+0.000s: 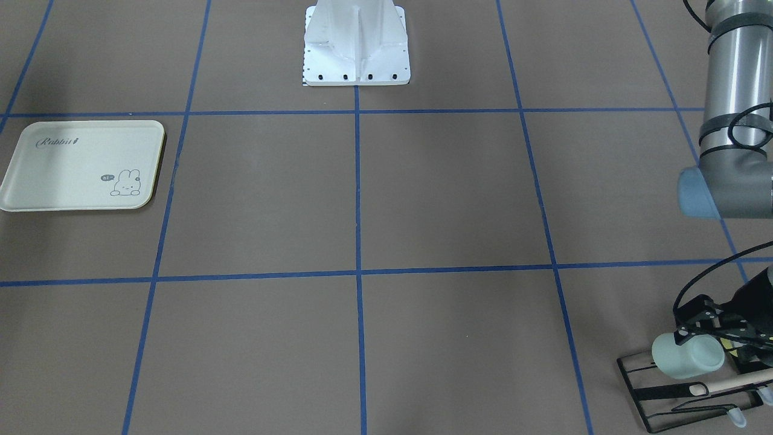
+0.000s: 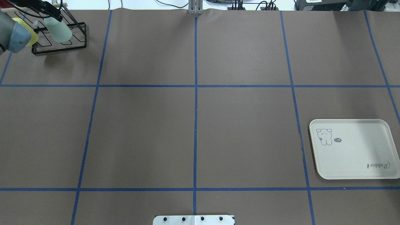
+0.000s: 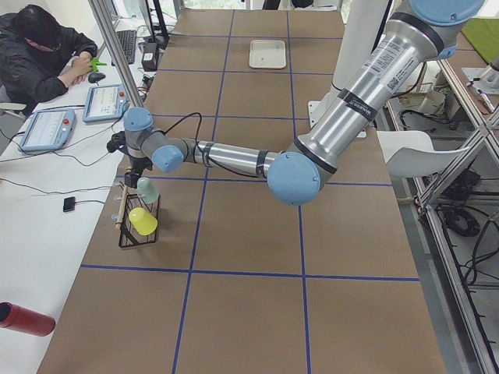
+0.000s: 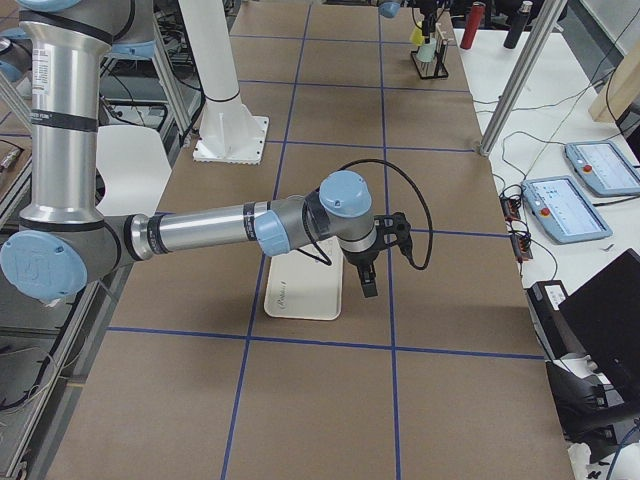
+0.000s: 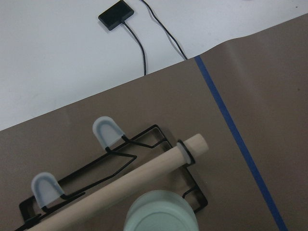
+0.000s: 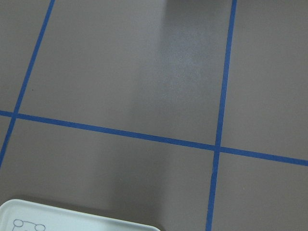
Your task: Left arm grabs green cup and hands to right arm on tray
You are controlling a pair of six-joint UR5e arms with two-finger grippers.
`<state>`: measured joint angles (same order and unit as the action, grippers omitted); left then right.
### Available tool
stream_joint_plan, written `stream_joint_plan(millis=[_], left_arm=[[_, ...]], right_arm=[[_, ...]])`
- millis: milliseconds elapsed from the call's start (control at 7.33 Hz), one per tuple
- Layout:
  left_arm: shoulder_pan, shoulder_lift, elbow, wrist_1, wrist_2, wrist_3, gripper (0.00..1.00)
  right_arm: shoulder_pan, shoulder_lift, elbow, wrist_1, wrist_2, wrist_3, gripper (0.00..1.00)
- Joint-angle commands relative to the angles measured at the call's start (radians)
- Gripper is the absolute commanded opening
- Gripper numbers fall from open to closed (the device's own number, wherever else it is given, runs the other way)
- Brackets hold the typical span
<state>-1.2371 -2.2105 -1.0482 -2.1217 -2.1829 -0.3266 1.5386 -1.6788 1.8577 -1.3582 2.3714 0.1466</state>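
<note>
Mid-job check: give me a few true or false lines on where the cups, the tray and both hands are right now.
1. The tray has nothing on it. True.
2. The green cup stands at the table's middle. False: it is at the black wire rack, by the left hand.
3. The right hand is close to the tray. True.
4. The yellow cup lies on the tray. False: it is at the rack, next to the green cup.

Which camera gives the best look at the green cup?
Exterior front-facing: the green cup shows clearly, side nearly whole, at the black rack. Overhead and exterior left show it small; exterior right, a speck; left wrist, only one cropped end; right wrist, nothing.
</note>
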Motion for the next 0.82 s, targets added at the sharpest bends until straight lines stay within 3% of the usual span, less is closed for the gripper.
stream_joint_plan(millis=[0, 682], left_arm=[[0.002, 0.002, 0.011, -0.001, 0.000, -0.022, 1.00], [0.021, 0.000, 0.036, -0.020, 0.003, -0.020, 1.00]], right_arm=[[0.000, 0.001, 0.000, 0.001, 0.000, 0.001, 1.00], [0.000, 0.001, 0.000, -0.001, 0.008, 0.001, 1.00]])
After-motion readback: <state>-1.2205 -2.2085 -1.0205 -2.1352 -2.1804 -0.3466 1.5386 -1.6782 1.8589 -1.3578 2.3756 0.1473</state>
